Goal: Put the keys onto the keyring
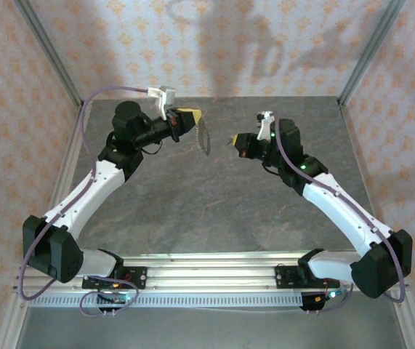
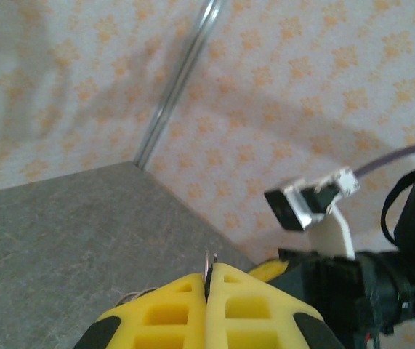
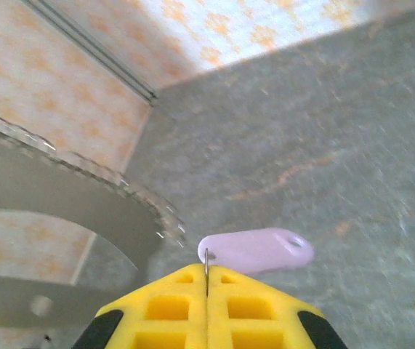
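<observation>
Above the far part of the grey stone-patterned table [image 1: 214,211] both arms are lifted, and their yellow-tipped hands face each other, near but apart. The left hand [image 1: 194,115] is clenched on the thin silvery-grey oval keyring [image 1: 204,138], which hangs tilted from its fingertips in the air, clear of the table. In the left wrist view the yellow pads [image 2: 171,313] are pressed together and a thin metal edge stands out between them. The right hand [image 1: 237,141] is clenched too: in its wrist view the two pads meet with only a thin metal strip between them. The tiny key with the pale lilac plastic head [image 3: 256,249] lies crosswise just beyond the fingertips, its small hole at the right end. It seems to be grasped by the blade, though the blade itself is hidden. In the same view the keyring appears large and blurred at the left, its toothed fringe curving down close to the lilac head; whether they touch I cannot tell
</observation>
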### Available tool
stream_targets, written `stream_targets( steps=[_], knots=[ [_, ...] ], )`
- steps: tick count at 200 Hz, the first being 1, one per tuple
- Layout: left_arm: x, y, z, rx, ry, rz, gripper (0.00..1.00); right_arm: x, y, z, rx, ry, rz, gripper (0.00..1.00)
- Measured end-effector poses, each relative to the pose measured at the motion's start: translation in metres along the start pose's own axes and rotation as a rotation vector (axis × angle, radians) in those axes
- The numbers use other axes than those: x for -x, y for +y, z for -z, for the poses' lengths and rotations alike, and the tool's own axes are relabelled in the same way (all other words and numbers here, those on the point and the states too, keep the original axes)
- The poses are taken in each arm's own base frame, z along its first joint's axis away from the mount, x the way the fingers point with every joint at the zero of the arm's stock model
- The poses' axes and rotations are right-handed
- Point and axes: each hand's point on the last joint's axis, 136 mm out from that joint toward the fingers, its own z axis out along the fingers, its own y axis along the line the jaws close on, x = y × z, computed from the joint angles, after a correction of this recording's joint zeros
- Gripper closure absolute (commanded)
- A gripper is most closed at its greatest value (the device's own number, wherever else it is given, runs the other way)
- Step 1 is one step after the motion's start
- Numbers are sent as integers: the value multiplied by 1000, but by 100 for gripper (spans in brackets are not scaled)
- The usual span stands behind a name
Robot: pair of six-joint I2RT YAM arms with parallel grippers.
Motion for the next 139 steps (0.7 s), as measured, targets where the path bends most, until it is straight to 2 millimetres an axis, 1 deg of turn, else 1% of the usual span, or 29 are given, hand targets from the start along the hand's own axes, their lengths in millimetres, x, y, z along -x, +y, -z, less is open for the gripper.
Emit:
stream_targets(
  steps=[18,53,90,114,139],
  knots=[
    [-6,-4,-5,-26,28,-14,100,14,9,8,81,-43,16,100],
    [-18,-14,-10,-68,71,-65,100,27,17,20,193,-89,42,100],
    [-23,-25,-14,-100,80,-160,100,25,25,23,271,-78,54,100],
    [-25,-26,-15,-112,85,-186,100,26,31,24,304,-77,55,100],
    [-26,-25,-22,-125,99,-181,100,27,34,25,316,-80,42,100]
  ],
)
